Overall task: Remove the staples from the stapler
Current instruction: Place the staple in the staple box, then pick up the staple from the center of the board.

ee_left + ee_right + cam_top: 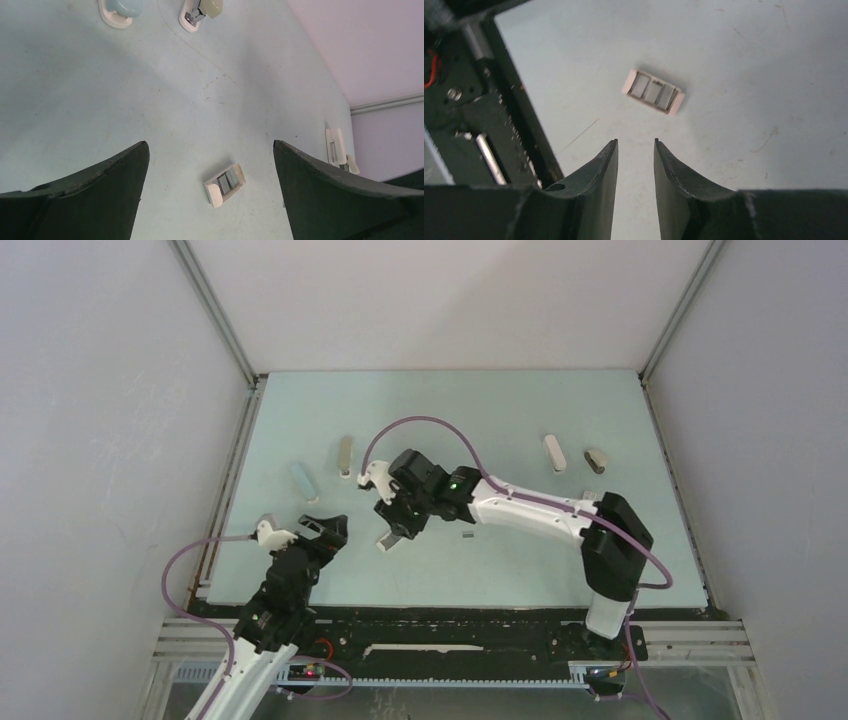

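Right arm [540,510] stretches leftward over the counter [520,400], its pincer [635,143] tipped down, 2 fingers [599,170] narrowly apart, holding nothing, near a small white box [653,92]. White stapler [555,453] lies well apart, far right.

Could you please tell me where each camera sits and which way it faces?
Top external: fixed above and behind the bases, looking down on the table; both arms show.
Left wrist: on the left arm, looking across the table past its wide-open fingers at a small white box.
Right wrist: on the right arm, looking down between its narrowly parted fingers at a box.
Shared: both wrist views show seemingly the same box.
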`<action>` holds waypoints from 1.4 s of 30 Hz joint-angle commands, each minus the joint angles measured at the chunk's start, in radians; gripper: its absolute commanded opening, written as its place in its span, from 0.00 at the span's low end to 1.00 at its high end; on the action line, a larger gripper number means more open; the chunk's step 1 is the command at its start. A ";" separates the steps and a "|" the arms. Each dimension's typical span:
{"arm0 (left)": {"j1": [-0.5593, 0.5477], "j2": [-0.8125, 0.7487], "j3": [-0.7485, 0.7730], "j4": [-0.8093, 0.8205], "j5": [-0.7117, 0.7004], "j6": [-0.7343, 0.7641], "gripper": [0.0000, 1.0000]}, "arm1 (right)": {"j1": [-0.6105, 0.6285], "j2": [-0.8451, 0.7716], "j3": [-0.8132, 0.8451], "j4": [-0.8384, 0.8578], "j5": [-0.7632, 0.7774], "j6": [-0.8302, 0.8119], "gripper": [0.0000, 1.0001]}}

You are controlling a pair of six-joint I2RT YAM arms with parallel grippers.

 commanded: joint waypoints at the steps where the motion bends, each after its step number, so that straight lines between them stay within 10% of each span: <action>1: 0.007 -0.063 0.047 0.057 0.019 -0.017 1.00 | -0.036 -0.110 -0.075 -0.011 -0.190 -0.171 0.41; 10: 0.007 -0.040 0.010 0.157 0.065 -0.030 1.00 | -0.209 -0.232 -0.165 -0.202 -0.532 -0.456 0.45; 42: 0.007 0.152 -0.038 0.360 0.168 -0.038 1.00 | -0.459 -0.305 -0.362 -0.227 -0.666 -0.597 0.51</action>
